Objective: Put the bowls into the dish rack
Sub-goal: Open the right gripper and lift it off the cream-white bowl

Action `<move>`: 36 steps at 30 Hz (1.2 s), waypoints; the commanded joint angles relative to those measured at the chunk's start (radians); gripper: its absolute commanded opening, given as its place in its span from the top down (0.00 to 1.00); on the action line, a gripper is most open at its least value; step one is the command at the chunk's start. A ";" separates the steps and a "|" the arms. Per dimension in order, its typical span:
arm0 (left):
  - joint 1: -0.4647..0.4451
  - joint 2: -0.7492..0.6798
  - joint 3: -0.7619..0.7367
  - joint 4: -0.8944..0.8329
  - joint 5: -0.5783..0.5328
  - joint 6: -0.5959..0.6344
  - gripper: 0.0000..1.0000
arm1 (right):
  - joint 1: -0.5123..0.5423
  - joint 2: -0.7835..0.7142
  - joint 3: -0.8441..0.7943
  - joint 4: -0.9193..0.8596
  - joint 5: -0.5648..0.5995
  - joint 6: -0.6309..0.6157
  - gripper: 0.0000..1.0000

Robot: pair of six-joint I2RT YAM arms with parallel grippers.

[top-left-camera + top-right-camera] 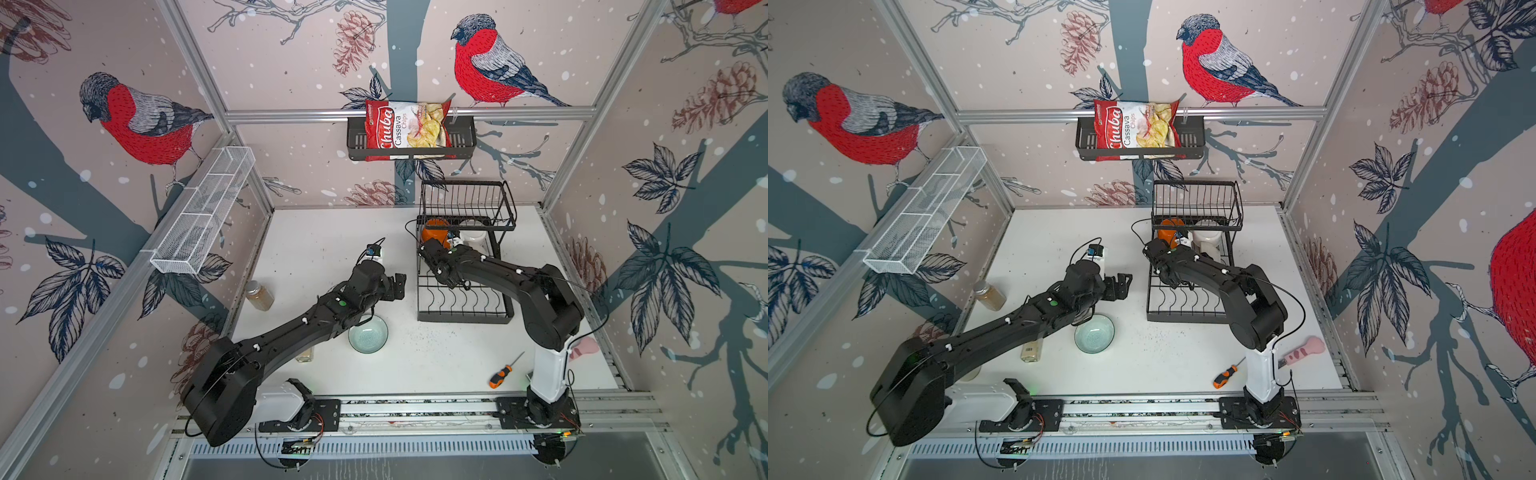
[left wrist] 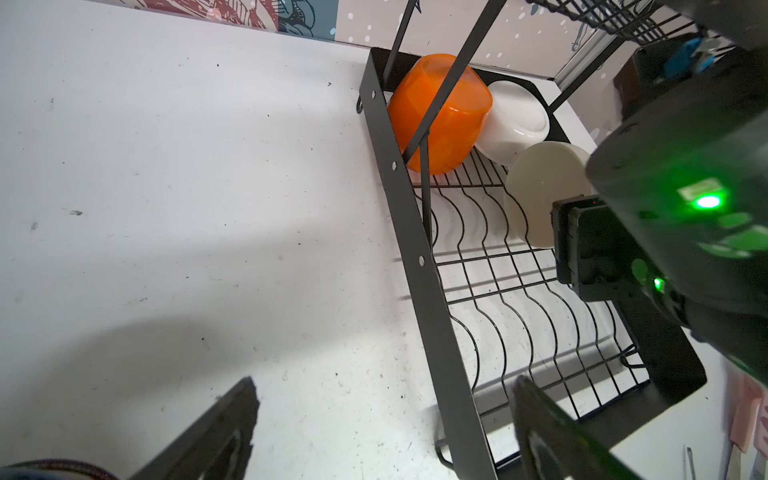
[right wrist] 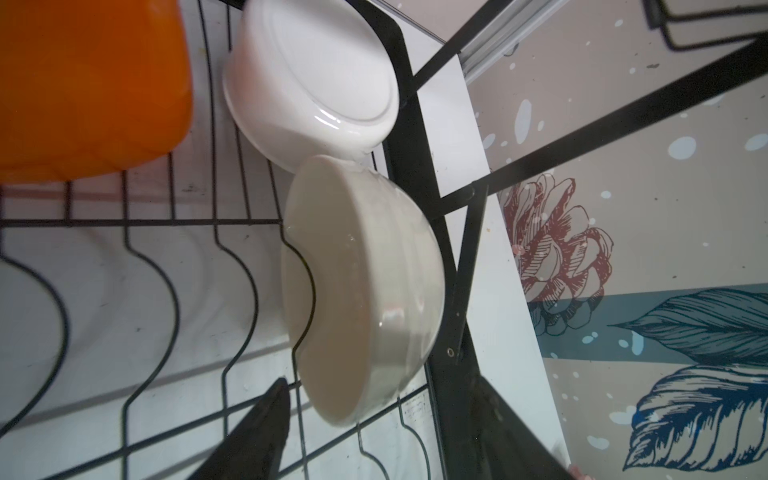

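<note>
Black fingers (image 3: pixel 266 424) of the right gripper (image 3: pixel 382 399) fill the near edge of the right wrist view, spread apart and gripping nothing. Just ahead of them, between their tips, the cream bowl (image 3: pixel 365 291) stands on edge in a wire slot of the dish rack (image 3: pixel 409 124). As far as I can tell its rim is clear of both pads, and its outer wall sits close against the rack's side frame. Farther ahead the white bowl (image 3: pixel 307 83) lies tilted, touching it or nearly so. The orange bowl (image 3: pixel 91 83) sits off to one side of that. All three are on the lower tier.

The left gripper (image 1: pixel 398 286) hangs over bare table (image 1: pixel 316 232) just beside the rack's outer wall, jaws wide and empty. The pale green bowl (image 1: pixel 368 333) is the thing that matters for it. It sits mouth up on the table, not ahead of the fingers but behind them, back toward the arm's own base and partly under the wrist. Being round, it offers no preferred axis, so any point on the rim would serve. The left arm is plainly nearer, while the right is inside the rack and well apart. I judge the left would need to draw back and tip down to reach that rim.
</note>
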 commanded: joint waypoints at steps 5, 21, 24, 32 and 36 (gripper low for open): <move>0.002 -0.017 0.032 -0.087 -0.033 0.003 0.06 | 0.040 -0.111 -0.057 0.120 -0.050 -0.047 0.31; 0.002 -0.059 0.030 -0.179 -0.071 -0.027 0.06 | 0.070 -0.229 -0.201 0.287 -0.213 -0.129 0.30; 0.002 -0.057 0.030 -0.182 -0.075 -0.028 0.06 | 0.068 -0.224 -0.227 0.309 -0.239 -0.135 0.30; 0.002 -0.035 0.042 -0.183 -0.075 -0.027 0.06 | 0.072 -0.206 -0.280 0.358 -0.300 -0.136 0.29; 0.002 -0.026 0.046 -0.181 -0.077 -0.028 0.06 | 0.076 -0.203 -0.309 0.390 -0.318 -0.144 0.28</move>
